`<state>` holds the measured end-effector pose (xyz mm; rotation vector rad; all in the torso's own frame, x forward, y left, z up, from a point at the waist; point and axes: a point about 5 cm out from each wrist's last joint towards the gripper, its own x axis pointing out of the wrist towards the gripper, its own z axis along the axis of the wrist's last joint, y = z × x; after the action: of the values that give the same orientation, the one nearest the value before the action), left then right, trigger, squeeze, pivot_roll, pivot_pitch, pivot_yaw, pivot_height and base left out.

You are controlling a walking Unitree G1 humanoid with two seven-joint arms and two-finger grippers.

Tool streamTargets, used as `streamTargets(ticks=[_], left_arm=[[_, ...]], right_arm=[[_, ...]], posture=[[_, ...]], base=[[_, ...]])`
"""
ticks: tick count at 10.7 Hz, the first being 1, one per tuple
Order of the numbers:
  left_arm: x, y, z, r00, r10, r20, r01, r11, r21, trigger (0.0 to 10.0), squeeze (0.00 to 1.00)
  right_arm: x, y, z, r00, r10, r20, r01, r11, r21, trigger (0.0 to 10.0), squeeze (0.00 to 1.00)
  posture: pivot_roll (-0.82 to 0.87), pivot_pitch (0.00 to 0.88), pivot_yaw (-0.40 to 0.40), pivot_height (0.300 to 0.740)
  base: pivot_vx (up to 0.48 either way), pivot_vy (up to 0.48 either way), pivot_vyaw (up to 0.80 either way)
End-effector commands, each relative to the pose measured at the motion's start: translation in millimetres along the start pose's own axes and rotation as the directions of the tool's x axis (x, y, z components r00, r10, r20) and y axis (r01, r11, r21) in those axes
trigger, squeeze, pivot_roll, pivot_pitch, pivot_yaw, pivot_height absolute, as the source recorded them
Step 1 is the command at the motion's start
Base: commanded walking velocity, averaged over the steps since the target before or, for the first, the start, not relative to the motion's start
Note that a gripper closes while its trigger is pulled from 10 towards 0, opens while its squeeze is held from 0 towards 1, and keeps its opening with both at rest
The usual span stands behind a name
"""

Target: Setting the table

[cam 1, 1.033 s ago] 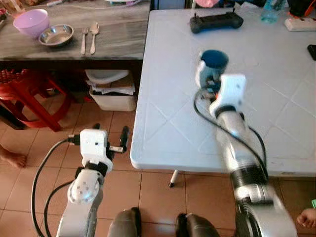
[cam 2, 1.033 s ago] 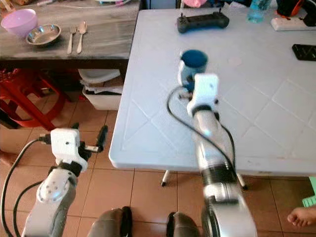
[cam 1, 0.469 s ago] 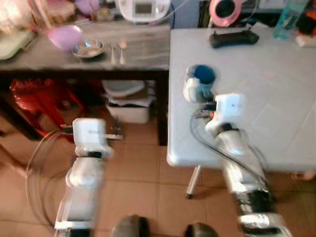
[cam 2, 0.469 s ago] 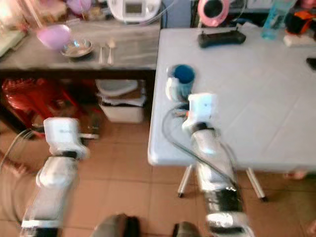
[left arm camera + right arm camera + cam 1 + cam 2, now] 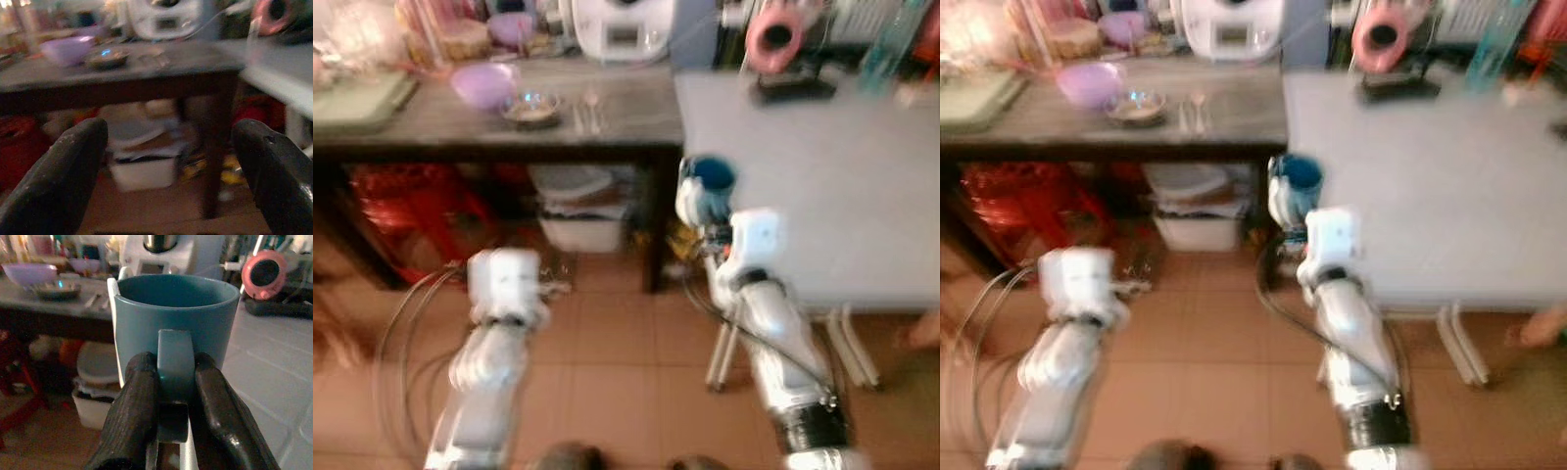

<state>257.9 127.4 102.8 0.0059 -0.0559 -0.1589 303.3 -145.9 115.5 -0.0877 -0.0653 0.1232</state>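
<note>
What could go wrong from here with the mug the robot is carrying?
The right tool pinches the blue mug only by its handle, so the mug may swing or slip while the robot walks. The mug hangs beside the white table edge and the dark table's corner, so it may knock either.

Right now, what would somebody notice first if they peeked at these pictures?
Probably the blue mug: the right gripper pinches its handle and holds it up by the corner of the white table. Next, the dark side table on the robot's left, with a purple bowl, a small metal bowl and cutlery on it. The left gripper is open and holds nothing.
</note>
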Motion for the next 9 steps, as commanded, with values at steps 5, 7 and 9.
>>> streamTargets(ticks=[5,7,9], left_arm=[[-0.9,7.9,0,1.0,0.011,0.019,-0.011,1.0,0.018,10.0,0.0],[-0.7,3.8,3,0.999,-0.005,0.038,0.004,1.0,0.025,10.0,0.0],[-2.1,3.6,5,0.999,0.001,0.042,-0.002,1.0,0.031,10.0,0.0]], right_arm=[[10.6,6.3,14,0.999,0.01,0.052,-0.006,0.997,-0.076,10.0,0.0],[12.2,11.5,16,0.999,0.029,0.041,-0.027,0.999,-0.043,10.0,0.0],[11.8,13.9,17,0.997,0.063,0.047,-0.063,0.998,0.008,10.0,0.0]], posture=[[0.06,0.0,0.025,0.74],[0.06,0.0,0.012,0.74],[0.08,0.001,0.006,0.74]], base=[[0.334,0.167,0.0],[0.48,0.0,0.0],[0.48,0.0,0.0]])
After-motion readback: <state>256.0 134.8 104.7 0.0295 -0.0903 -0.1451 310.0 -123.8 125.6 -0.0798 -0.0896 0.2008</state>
